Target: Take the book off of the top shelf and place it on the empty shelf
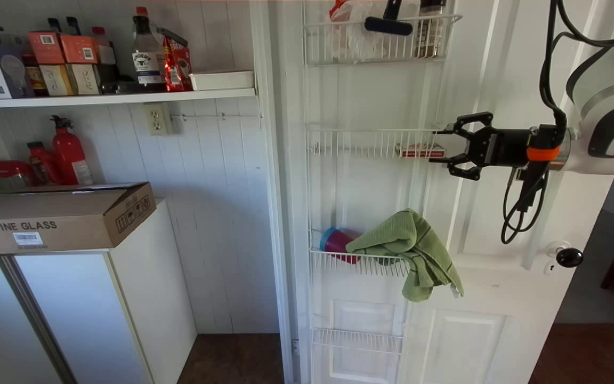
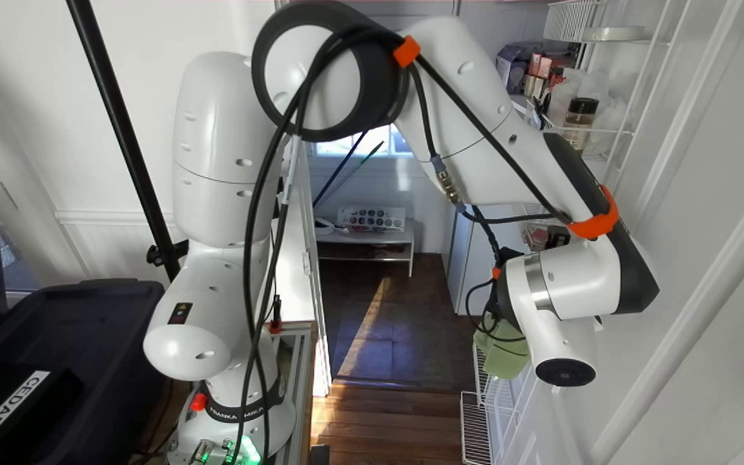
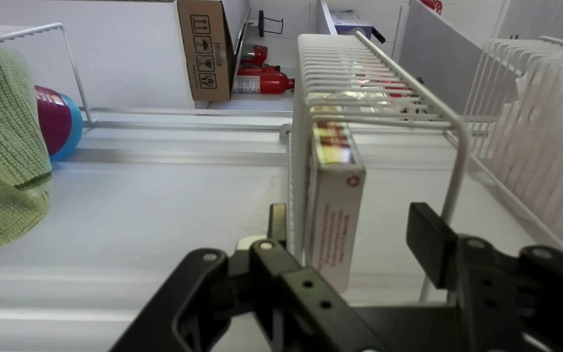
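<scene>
Placement looks done, only the retreat left

Small thin red-and-white book [image 3: 335,220] lies in the shallow white thin-wire basket [image 1: 360,141] I take for the empty shelf. My black two-finger gripper [image 1: 436,146] has its fingers apart, nothing clamped, tips at the book's near end: one above it, one seemingly below the basket floor. I'd call the transfer complete; left: back straight out.

In the way: bent white end wire [image 3: 457,176], just beside the upper finger; can't tell if they touch. White wire basket [image 1: 317,45] one tier up, my guess for the top shelf, carries a clear plastic bag [image 1: 357,32], a black handled object [image 1: 388,25] and a dark-capped jar [image 2: 578,132]. Green ribbed cloth [image 1: 413,250] and purple-and-blue cup [image 1: 336,242] below look out of my way.
</scene>
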`<state>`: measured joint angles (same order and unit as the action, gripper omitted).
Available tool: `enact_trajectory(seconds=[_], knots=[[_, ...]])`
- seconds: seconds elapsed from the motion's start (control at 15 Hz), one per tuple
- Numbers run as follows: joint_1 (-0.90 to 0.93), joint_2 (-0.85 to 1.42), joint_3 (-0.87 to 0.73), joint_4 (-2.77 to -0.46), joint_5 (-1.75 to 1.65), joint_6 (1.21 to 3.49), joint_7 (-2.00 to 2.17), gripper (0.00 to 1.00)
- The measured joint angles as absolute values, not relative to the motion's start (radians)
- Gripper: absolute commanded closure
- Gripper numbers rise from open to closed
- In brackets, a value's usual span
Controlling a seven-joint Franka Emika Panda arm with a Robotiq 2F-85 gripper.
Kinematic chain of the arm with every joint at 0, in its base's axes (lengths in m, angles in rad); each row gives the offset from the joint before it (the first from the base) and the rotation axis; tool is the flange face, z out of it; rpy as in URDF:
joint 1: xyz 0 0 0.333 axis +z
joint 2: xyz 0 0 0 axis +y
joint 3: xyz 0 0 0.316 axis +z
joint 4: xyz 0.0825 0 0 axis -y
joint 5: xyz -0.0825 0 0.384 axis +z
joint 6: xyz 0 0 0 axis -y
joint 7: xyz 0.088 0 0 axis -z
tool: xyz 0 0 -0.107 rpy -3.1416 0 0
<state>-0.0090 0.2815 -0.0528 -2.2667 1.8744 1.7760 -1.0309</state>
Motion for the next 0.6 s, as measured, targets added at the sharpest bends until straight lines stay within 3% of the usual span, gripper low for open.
enact_trajectory(seconds=[0.07, 0.2, 0.27, 0.4, 0.6], knots=[[-0.01, 0.281, -0.054, -2.265, 1.875, 1.776, -1.031, 0.59], [-0.012, 0.281, -0.058, -2.261, 1.875, 1.776, -1.03, 0.72], [-0.012, 0.281, -0.06, -2.26, 1.875, 1.776, -1.03, 0.72], [-0.012, 0.281, -0.061, -2.259, 1.875, 1.776, -1.029, 0.45], [-0.013, 0.281, -0.064, -2.259, 1.875, 1.776, -1.028, 0.27]])
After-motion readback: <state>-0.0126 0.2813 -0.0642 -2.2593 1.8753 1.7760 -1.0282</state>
